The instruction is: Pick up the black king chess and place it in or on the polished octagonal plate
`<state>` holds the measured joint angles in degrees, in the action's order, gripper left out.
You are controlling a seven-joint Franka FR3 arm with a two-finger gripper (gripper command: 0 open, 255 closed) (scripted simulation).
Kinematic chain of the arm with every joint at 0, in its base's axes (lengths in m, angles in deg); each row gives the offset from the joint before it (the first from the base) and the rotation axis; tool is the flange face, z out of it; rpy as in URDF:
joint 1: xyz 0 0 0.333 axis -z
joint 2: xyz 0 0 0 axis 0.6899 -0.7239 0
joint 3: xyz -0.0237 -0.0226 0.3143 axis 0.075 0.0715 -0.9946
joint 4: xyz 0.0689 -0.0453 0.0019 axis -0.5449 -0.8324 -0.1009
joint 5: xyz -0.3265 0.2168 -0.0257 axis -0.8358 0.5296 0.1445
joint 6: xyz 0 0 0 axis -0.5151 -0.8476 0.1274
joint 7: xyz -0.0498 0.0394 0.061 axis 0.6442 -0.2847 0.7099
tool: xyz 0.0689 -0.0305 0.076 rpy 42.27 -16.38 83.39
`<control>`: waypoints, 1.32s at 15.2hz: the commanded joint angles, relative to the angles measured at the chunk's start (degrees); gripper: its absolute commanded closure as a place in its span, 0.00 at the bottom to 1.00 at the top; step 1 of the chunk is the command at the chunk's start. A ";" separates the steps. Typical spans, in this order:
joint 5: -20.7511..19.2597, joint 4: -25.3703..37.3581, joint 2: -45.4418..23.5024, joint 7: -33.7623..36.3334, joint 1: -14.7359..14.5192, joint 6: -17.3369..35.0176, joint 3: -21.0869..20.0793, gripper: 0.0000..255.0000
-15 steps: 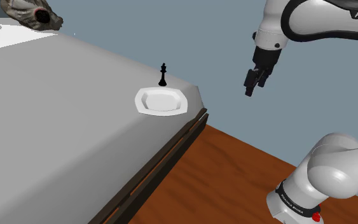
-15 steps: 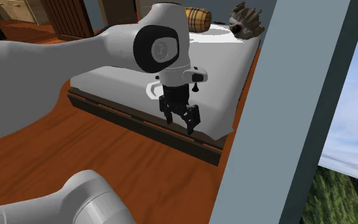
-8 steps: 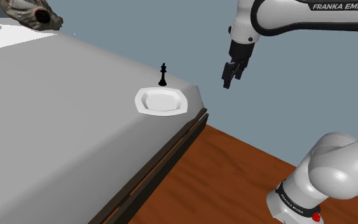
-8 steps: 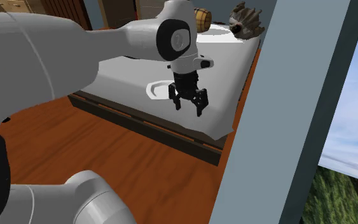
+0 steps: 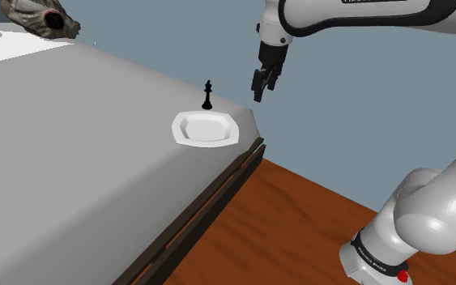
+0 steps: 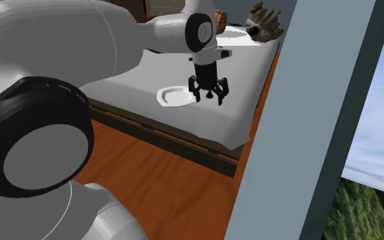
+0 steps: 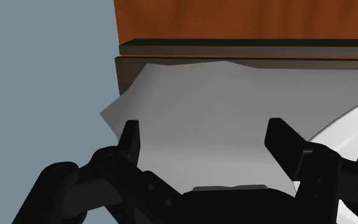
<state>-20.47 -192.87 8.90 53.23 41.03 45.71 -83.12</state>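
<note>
- In the shoulder view, the gripper [image 5: 258, 95] has swung in from far off at the side. It now hangs in the air near the plate [image 5: 179, 129], up above the corner of the grey bed [image 5: 72, 154].
- The black king [image 5: 207, 95] stands up straight just behind the plate, close to it. It has not moved, and neither has the plate.
- In the second exterior view, the gripper is just beside the plate and higher than it. It has come much closer to the plate than it was a moment ago, and its fingers are spread.
- In the wrist view, the two fingers [image 7: 130, 137] stand wide apart with nothing between them. The bed's corner lies below them, and the white edge of the plate peeks in by one finger. The brown floor [image 7: 234, 19] lies past the bed.
- I think the reach is nearly done. The gripper must now get over the king, go down and close on it.
</note>
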 commanded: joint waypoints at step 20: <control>-4.64 31.95 -28.75 -4.97 -4.83 1.53 -4.67 0.00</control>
<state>-25.06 -160.50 -19.57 48.25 36.13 46.49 -87.85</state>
